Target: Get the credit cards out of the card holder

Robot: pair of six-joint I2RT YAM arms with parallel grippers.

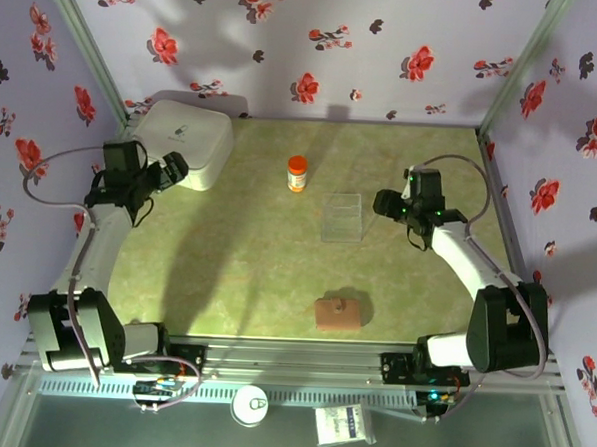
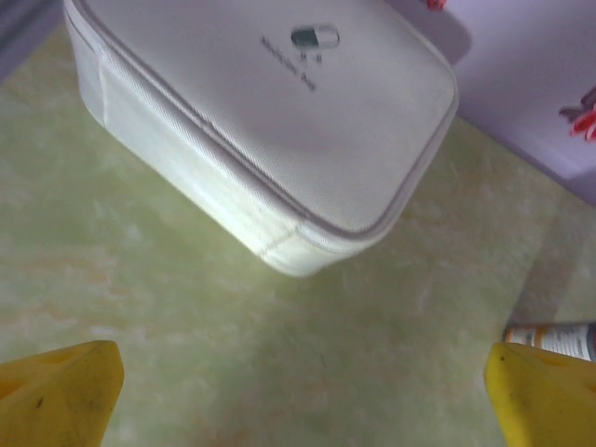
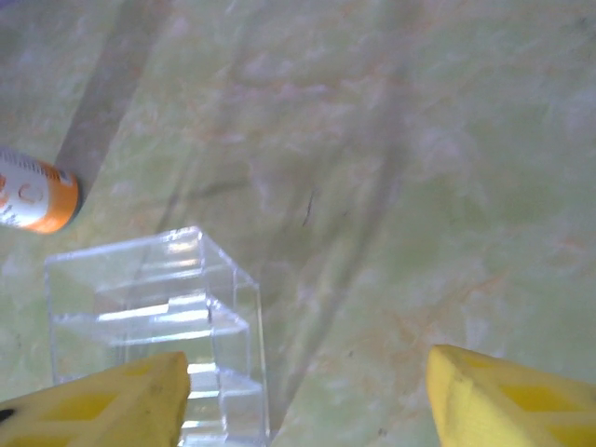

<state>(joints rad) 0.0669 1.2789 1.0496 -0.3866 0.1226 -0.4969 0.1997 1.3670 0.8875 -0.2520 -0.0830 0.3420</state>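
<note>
The card holder [image 1: 337, 312] sits at the table's [image 1: 246, 271] near edge, nearer the right tool [image 1: 384, 203]; that and the left tool [image 1: 179, 165] gape empty.

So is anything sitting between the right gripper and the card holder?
Nothing visible. The card holder lies on the table, toward the near edge from the right gripper; the clear box sits just beside that path.

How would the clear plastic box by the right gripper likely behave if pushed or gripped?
The clear plastic box looks thin-walled and empty, so probably light and apt to slide on the smooth table rather than tip. Its glossy faces may be slippery for the right gripper. Straight, crisp edges suggest stiff, not floppy.
</note>
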